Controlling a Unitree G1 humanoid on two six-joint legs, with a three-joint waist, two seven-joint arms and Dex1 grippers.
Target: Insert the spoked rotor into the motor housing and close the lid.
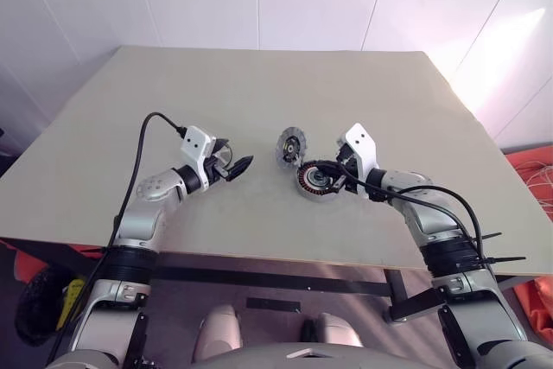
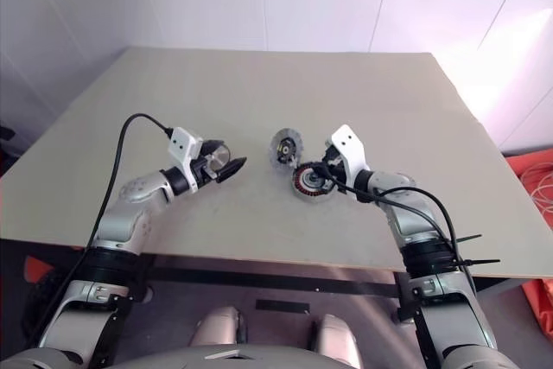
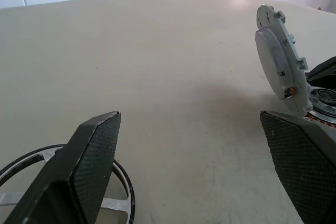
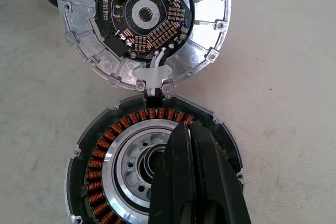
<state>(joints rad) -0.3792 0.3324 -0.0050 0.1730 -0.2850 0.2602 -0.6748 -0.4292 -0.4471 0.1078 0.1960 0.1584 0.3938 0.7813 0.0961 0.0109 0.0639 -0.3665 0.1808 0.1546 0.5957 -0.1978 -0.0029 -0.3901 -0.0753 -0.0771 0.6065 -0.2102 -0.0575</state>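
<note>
The spoked rotor (image 3: 113, 203), a dark ring with silvery spokes, lies flat on the table under my left gripper (image 1: 232, 162). That gripper is open and level, with nothing between its fingers. To its right, the motor housing (image 1: 315, 181) lies face up with copper windings around a grey centre (image 4: 115, 177). My right gripper (image 4: 184, 129) is shut, its tips over the housing's copper windings. The silvery lid (image 1: 290, 146) stands tilted up at the housing's far edge. White wires join it to the housing, and its dark circuit board (image 4: 144, 24) faces the housing.
The beige table (image 1: 259, 84) has bare room behind and between the arms. Its front edge runs just below both forearms. A black cable (image 1: 143, 140) loops over the left arm. Orange items (image 1: 531, 162) lie on the floor beyond the table's right edge.
</note>
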